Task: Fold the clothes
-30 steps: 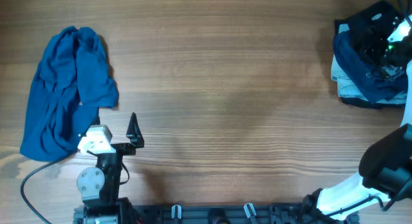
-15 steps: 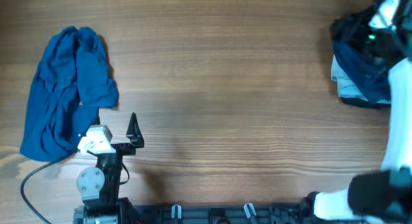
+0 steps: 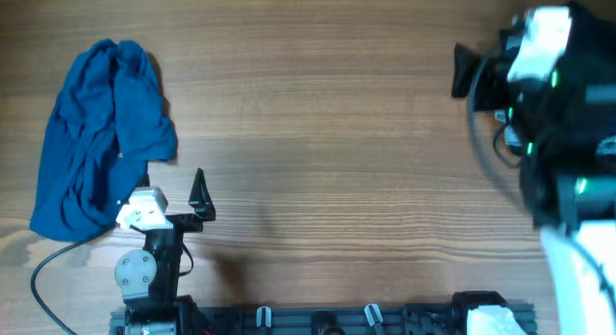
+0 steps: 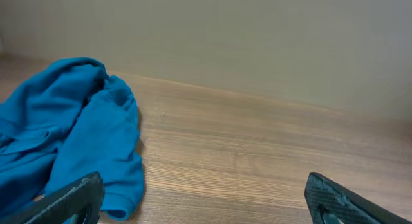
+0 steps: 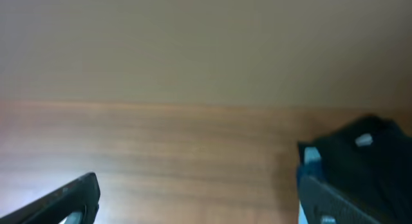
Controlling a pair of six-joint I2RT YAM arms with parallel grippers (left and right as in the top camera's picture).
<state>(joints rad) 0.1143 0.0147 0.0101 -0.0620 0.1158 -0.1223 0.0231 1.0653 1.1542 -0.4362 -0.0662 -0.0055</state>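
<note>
Lying crumpled: blue garment [image 3: 101, 133], left side of the surface [image 3: 337, 133]; likely soft, light, limp, best pinched at a corner or hem. Left end effector [image 4: 203, 192] near it, gaping, empty; right end effector [image 5: 196, 192] likewise, well apart.

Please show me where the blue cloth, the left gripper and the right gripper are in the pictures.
blue cloth [image 3: 101, 133], overhead view, middle of the crumpled heap.
left gripper [image 4: 203, 186], left wrist view, midway between its open fingertips.
right gripper [image 5: 198, 185], right wrist view, midway between its open fingertips.
</note>
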